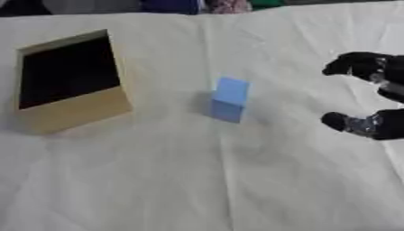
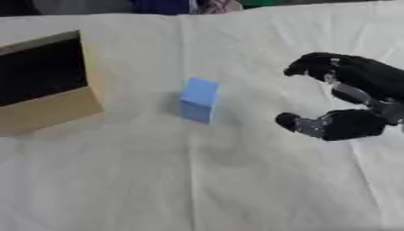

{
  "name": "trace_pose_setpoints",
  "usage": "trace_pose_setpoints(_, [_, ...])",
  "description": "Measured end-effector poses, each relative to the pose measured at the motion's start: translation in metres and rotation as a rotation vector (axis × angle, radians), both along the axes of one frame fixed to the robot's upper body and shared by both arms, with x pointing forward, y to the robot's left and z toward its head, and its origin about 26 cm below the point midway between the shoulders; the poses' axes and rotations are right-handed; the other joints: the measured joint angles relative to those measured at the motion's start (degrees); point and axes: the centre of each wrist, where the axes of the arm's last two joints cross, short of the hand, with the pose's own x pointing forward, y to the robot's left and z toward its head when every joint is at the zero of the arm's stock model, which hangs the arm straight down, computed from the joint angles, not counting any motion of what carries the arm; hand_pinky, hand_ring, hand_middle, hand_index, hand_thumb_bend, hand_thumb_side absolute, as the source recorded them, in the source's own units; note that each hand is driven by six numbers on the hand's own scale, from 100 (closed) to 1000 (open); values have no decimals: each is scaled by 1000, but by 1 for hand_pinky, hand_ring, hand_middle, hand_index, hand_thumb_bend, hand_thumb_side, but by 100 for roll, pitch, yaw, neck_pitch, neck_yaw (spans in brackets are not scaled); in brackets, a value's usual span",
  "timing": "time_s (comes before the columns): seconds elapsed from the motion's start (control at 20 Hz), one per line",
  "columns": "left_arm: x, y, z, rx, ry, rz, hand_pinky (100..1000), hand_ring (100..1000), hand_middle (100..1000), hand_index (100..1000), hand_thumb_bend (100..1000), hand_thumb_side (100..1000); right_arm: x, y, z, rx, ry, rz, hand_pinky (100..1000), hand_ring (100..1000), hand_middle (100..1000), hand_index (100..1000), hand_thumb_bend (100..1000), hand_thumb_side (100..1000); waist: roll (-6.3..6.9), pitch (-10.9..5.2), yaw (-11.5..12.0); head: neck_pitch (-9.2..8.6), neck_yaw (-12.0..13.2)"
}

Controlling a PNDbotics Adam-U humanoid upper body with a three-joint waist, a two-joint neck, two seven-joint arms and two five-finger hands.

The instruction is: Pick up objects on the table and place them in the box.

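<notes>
Right eye view shows the right hand (image 2: pixel 347 101) near the table's (image 2: pixel 197 189) right edge — fingers and thumb spread, holding nothing. The blue block (image 2: pixel 198 99) stands mid-table, apart from it. The box (image 1: pixel 69 81) — tan, dark inside — sits toward the far left corner.

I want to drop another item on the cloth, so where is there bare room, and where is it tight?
Free: the wide near stretch of white cloth below the blue block, and the strip between block and box. Tighter: right of the block, where the right hand hangs open.
</notes>
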Motion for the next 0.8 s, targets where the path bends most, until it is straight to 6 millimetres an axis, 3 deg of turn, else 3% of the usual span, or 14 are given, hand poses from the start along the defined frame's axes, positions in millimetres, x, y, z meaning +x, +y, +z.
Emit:
trace_pose_setpoints(0.15, [0,-1,1,1,2,-6,933,951,848,935,386,866,2,6,4,-24,23,0,973,1000,956,982,480,987,-17,-35,10,0,-10])
trace_pose_setpoints(0.2, [0,-1,1,1,3,-8,933,950,845,935,388,859,2,7,6,-30,35,-1,975,1000,964,983,497,937,-25,-43,17,0,-18])
trace_pose_setpoints(0.4, [1,-2,0,4,10,-14,933,950,836,933,386,857,5,15,18,-55,106,5,982,1000,956,981,425,830,-70,-74,44,17,-58])
trace_pose_setpoints(0.8, [1,-4,1,6,19,-23,931,947,822,927,382,853,8,33,53,-90,178,1,985,1000,967,997,494,898,-154,-204,19,217,-231])
